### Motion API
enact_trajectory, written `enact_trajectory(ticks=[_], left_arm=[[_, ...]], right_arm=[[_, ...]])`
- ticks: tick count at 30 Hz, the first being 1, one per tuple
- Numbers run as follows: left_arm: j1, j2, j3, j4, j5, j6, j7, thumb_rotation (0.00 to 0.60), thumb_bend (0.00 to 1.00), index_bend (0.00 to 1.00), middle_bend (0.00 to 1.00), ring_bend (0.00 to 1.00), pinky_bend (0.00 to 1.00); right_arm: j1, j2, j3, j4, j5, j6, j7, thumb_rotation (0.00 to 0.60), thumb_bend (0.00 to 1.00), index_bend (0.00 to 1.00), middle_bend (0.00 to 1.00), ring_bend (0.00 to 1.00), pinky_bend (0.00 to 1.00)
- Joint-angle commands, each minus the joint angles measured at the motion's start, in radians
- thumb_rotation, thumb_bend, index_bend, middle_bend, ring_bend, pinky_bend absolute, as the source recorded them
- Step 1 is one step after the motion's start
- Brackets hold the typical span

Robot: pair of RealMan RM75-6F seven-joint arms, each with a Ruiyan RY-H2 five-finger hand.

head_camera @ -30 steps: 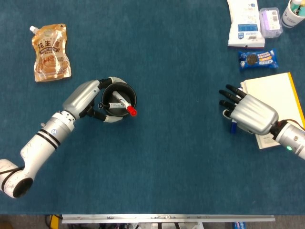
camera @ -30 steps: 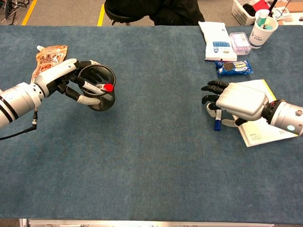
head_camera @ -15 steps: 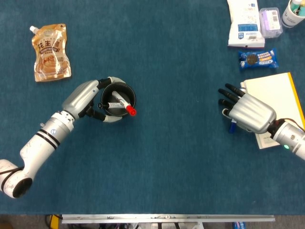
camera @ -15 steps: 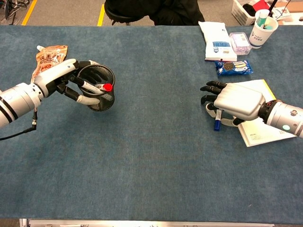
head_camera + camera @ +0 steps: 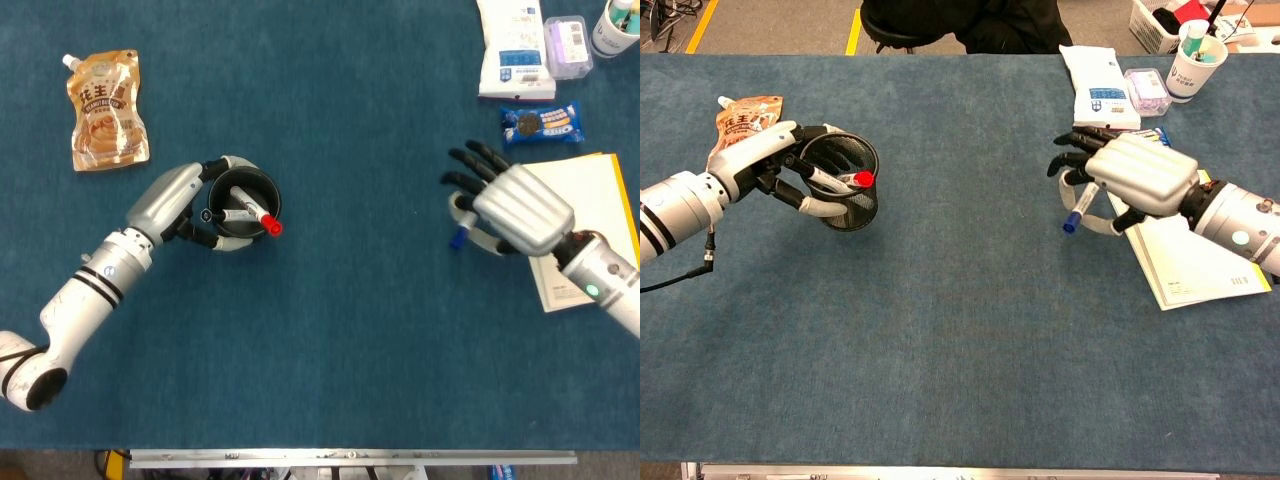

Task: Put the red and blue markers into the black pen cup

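blue marker (image 5: 1077, 208) mostly hidden under right hand (image 5: 1130, 180), white cup (image 5: 615, 26) cut by edge

table (image 5: 960, 380): covered in dark blue felt-like cloth, fills both views | near edge (image 5: 350, 458): metal rail along the front | floor (image 5: 770, 25): grey, beyond the far edge, with yellow line (image 5: 854, 30) | black chair base (image 5: 902, 30) behind the table | light: even, soft shadows

L hand (image 5: 178, 205), R hand (image 5: 510, 208): both gripping.
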Motion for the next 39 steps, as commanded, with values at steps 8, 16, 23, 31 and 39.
enact_trajectory(ticks=[8,16,23,31,39], left_arm=[[-0.024,-0.019,-0.019,0.0,-0.02,-0.033,0.022,0.6,0.17,0.28,0.34,0.31,0.26],[-0.036,-0.028,-0.028,-0.015,-0.028,-0.047,0.039,0.6,0.17,0.28,0.34,0.31,0.26],[-0.042,-0.03,-0.035,-0.031,-0.034,-0.05,0.06,0.6,0.17,0.28,0.34,0.31,0.26],[-0.041,-0.028,-0.035,-0.052,-0.042,-0.051,0.078,0.6,0.17,0.28,0.34,0.31,0.26],[-0.041,-0.022,-0.04,-0.066,-0.043,-0.048,0.085,0.6,0.17,0.28,0.34,0.31,0.26]], right_arm=[[0.067,0.087,0.213,-0.417,0.249,-0.077,0.273,0.6,0.35,0.63,0.27,0.07,0.08],[0.104,0.016,0.269,-0.484,0.304,-0.111,0.38,0.6,0.35,0.63,0.27,0.07,0.08],[0.138,-0.056,0.298,-0.462,0.323,-0.136,0.44,0.6,0.36,0.63,0.27,0.07,0.08],[0.17,-0.127,0.32,-0.416,0.327,-0.145,0.469,0.6,0.37,0.63,0.27,0.07,0.07],[0.186,-0.162,0.315,-0.37,0.329,-0.156,0.459,0.6,0.4,0.55,0.21,0.07,0.07]])
